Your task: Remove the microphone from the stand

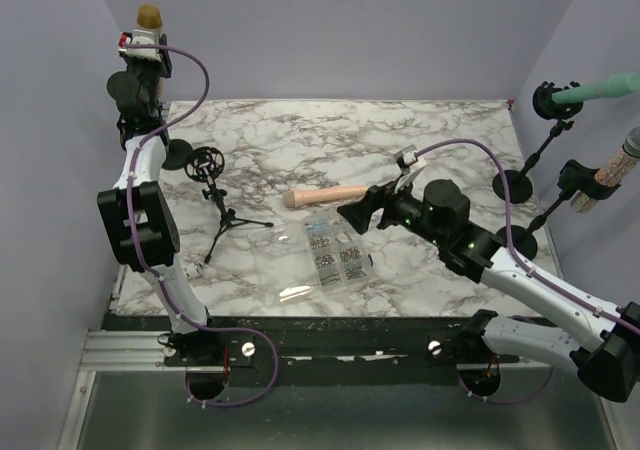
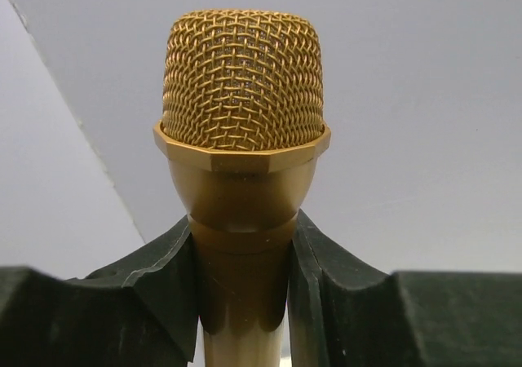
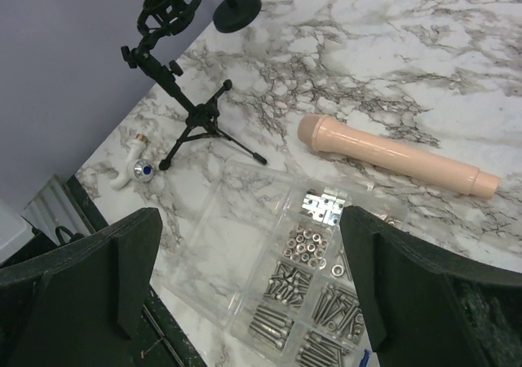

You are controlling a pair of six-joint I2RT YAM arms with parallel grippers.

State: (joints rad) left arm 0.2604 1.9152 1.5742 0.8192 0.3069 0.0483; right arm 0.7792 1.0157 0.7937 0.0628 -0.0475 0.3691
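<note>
The desk [image 1: 420,140] is carrying a white marble pattern with grey veins, and plain lavender-grey walls [image 1: 350,30] are closing it in at the back and on both sides. Over at the far left corner, the left gripper [image 2: 243,261] is pinching a gold microphone [image 2: 243,90] by its neck. Its dark fingers [image 2: 155,294] are pressing against both sides just under the mesh head. The microphone is standing upright, high above the desk, against the bare wall.

Below it, a black tripod stand [image 1: 225,215] is sitting on the marble with its ring mount holding nothing. A round base [image 1: 178,153] of another stand is resting just behind it. A small white piece [image 3: 134,171] with a blue dot is lying by the tripod's feet.

Near the middle, the right gripper [image 3: 249,277] is hanging with its fingers spread wide over a clear box [image 1: 335,255] of screws and nuts, gripping nothing. A peach cylinder [image 1: 325,197] is lying just beyond the box. Along the right wall, a green microphone [image 1: 600,90] is sitting on its own stand.
</note>
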